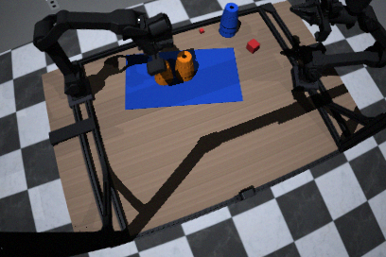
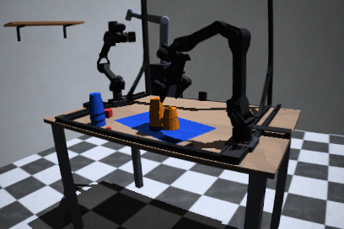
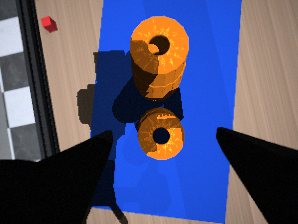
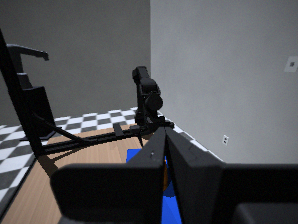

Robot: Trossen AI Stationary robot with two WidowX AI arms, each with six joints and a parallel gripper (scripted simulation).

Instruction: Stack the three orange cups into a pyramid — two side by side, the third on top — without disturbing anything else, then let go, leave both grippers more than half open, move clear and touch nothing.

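A tall orange stack (image 1: 185,64) (image 2: 156,112) (image 3: 159,55), which looks like one cup set over another, stands on the blue mat (image 1: 213,81) (image 2: 194,129) (image 3: 210,75). A single orange cup (image 1: 164,77) (image 2: 170,119) (image 3: 161,134) stands upside down right beside it. My left gripper (image 1: 156,67) (image 2: 162,89) (image 3: 163,133) is wide open and empty. It hovers above the single cup, with one finger on each side. My right gripper (image 1: 297,10) (image 2: 126,36) (image 4: 164,132) is shut on nothing and is raised high at the far end of the table.
A stack of blue cups (image 1: 229,20) (image 2: 97,108) and a red cube (image 1: 253,45) (image 2: 108,113) stand off the mat near the right arm's end. A small red cube (image 1: 201,30) (image 3: 48,23) lies by the black frame rail (image 1: 90,138).
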